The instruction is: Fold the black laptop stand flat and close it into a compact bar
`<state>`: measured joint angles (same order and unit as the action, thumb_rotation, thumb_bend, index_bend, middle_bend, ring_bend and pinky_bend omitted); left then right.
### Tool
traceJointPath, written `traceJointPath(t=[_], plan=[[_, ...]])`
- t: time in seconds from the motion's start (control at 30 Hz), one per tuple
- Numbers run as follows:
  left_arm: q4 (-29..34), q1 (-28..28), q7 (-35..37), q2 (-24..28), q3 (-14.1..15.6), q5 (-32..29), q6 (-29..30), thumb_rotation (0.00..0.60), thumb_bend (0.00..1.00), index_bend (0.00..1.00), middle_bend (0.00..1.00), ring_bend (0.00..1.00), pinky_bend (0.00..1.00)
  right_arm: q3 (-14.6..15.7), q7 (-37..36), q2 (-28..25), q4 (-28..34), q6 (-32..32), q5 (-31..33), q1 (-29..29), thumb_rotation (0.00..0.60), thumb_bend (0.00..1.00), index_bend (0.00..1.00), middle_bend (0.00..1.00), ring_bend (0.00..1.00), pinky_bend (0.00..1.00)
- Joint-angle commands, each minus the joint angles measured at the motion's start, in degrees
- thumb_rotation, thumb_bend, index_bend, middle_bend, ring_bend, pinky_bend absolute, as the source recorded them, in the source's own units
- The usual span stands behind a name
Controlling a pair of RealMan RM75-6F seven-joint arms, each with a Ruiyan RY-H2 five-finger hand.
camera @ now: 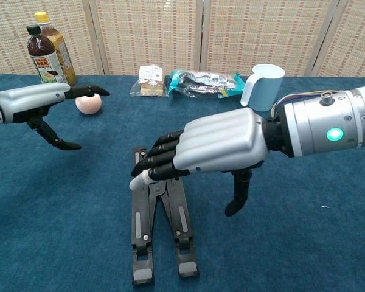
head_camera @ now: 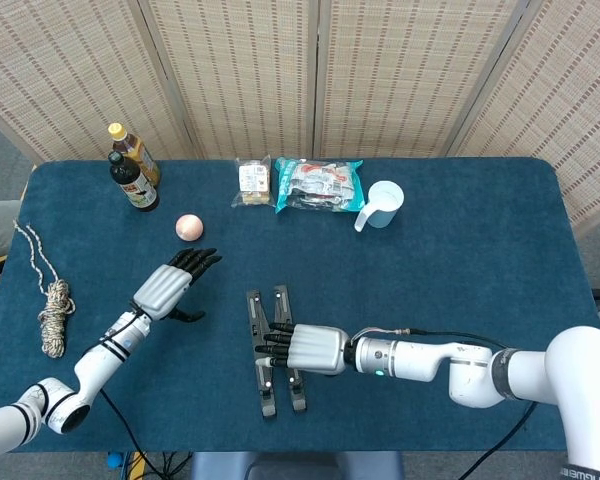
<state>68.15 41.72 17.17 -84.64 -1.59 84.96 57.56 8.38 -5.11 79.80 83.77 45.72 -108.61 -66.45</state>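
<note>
Right hand (camera: 216, 146) open, holding nothing, fingertips hovering over the far end of the laptop stand (camera: 161, 228). Left hand (head_camera: 167, 287) open too, well off to the left, near a pink ball (head_camera: 188, 227). Stand flat near the table's (head_camera: 480, 260) front edge: 2 black bars in a narrow V, long axis front to back. Farther back: 2 bottles (head_camera: 130, 168), snack packets (head_camera: 318, 185), a cup (head_camera: 383, 204); rope (head_camera: 52, 310) at left. Labels unreadable.

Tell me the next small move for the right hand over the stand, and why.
Probably lower the right hand onto the laptop stand and squeeze its two bars together: they lie flat but splayed in a narrow V, and the left hand is off to the side, holding nothing.
</note>
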Motion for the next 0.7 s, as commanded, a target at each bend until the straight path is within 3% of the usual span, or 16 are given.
traceJointPath(t=[0.03, 0.7], plan=[[0.1, -0.3, 0.1, 0.3, -0.2, -0.1, 0.3, 0.600, 0.17, 0.04, 0.00, 0.00, 0.00, 0.1, -0.3, 1.5, -1.5, -1.4, -1.0, -1.3, 0.600, 0.00, 0.00, 0.00, 0.00, 0.00], [-1.2, -2.2, 2.7, 0.6, -0.8, 0.6, 2.0, 0.600, 0.17, 0.04, 0.00, 0.00, 0.00, 1.1, -3.0, 11.4, -13.1, -3.4, -3.1, -6.4, 0.600, 0.00, 0.00, 0.01, 0.00, 0.00]])
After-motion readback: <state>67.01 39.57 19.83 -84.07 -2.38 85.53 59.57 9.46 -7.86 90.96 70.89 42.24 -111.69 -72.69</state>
